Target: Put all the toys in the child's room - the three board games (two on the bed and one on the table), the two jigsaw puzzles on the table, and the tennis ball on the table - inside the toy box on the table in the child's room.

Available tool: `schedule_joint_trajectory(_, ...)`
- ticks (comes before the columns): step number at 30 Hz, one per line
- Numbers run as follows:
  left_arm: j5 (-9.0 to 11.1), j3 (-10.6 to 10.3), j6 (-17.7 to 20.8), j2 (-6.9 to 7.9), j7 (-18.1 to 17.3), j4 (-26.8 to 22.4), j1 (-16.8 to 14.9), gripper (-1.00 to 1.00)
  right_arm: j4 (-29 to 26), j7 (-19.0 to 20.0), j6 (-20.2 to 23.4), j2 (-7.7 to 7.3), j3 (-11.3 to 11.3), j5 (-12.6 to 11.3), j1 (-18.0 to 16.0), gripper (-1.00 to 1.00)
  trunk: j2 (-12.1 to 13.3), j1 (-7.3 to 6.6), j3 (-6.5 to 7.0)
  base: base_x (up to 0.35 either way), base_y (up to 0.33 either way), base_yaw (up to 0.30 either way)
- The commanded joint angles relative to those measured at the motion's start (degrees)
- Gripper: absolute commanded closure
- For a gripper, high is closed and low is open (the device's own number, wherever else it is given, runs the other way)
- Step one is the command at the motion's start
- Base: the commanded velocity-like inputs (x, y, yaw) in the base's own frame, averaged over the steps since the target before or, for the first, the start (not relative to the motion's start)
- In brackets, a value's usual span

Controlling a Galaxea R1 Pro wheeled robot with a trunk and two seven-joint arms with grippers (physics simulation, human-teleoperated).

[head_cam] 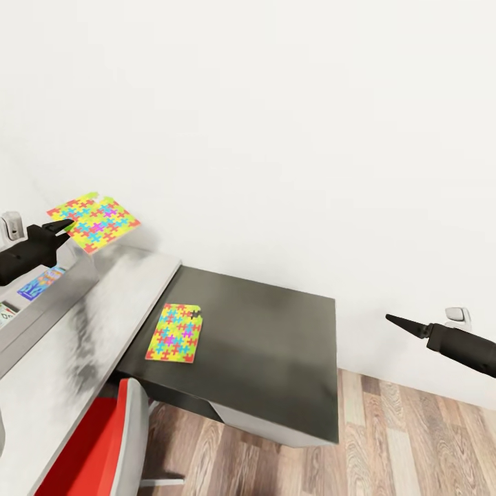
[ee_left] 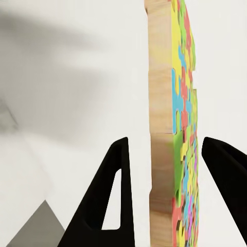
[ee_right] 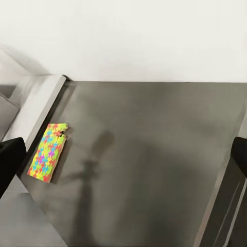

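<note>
Your left gripper (head_cam: pixel 65 226) holds 1 jigsaw puzzle (head_cam: pixel 94 221) in the air above the toy box (head_cam: pixel 41 293), and the left wrist view shows its fingers (ee_left: pixel 116 206) either side of the puzzle's wooden edge. The other jigsaw puzzle (head_cam: pixel 176 333) lies flat on the low dark cabinet (head_cam: pixel 275 344), beside the table (head_cam: pixel 83 344). Your right gripper (head_cam: pixel 403 324) hangs empty over the floor, its fingers wide apart.
</note>
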Motion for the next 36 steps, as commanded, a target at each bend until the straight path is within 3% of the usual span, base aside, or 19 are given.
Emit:
schedule_joint_trajectory(1,0.6,0.1,0.3,-0.01,0.5,0.0,0.0,1.00,0.0,0.1,0.3,0.00,-0.1,0.0,0.0,-1.00,-0.1,0.02,-0.06,0.099,0.072,0.000)
schedule_joint_trajectory(36,0.3,0.1,0.1,0.00,0.3,-0.2,0.0,1.00,0.0,0.2,0.4,-0.02,-0.2,0.0,0.0,-1.00,-0.1,0.02,-0.06,0.022,0.046,0.000)
